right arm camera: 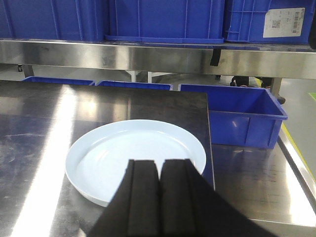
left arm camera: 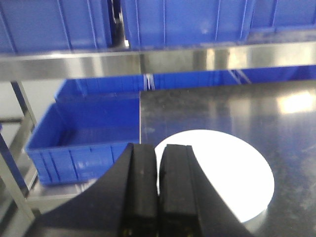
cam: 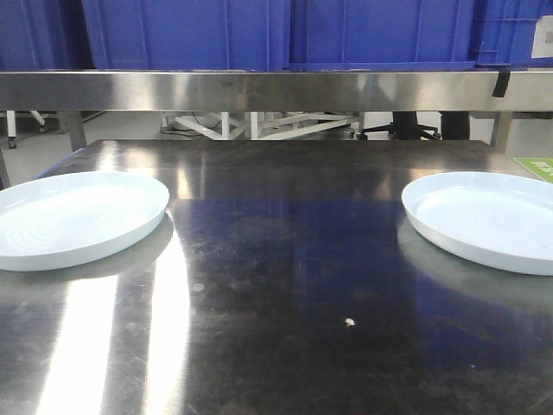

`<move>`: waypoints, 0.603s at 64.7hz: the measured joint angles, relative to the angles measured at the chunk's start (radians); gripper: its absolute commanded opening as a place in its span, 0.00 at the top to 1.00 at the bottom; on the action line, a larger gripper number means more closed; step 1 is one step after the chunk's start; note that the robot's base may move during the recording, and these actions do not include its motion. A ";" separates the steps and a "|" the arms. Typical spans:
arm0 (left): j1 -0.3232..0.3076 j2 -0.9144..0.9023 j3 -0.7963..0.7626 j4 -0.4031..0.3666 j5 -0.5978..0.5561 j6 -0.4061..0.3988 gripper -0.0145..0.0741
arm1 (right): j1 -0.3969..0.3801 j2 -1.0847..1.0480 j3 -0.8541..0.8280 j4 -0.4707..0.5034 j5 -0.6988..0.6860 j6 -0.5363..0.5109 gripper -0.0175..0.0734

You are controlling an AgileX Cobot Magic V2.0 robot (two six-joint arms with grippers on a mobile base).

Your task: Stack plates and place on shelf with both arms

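Two pale blue-white plates lie flat on the dark steel tabletop. The left plate lies at the left edge of the front view, the right plate at the right edge, both partly cut off. The left gripper is shut and empty, held above the near rim of the left plate. The right gripper is shut and empty, held above the near part of the right plate. The steel shelf rail runs across behind the plates. Neither arm shows in the front view.
Blue plastic crates stand on the shelf above the rail. More blue crates sit low beside the table, one at the left and one at the right. A small white crumb lies on the tabletop. A green mat corner shows at far right.
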 measured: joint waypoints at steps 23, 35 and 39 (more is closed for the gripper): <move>0.000 0.422 -0.118 -0.013 0.042 0.000 0.74 | 0.000 0.000 0.000 0.000 0.000 0.000 0.75; 0.000 0.656 -0.254 -0.029 0.155 0.000 0.74 | 0.000 0.000 0.000 0.000 0.000 0.000 0.75; 0.000 0.730 -0.306 -0.029 0.199 0.000 0.74 | 0.000 0.000 0.000 0.000 0.000 0.000 0.75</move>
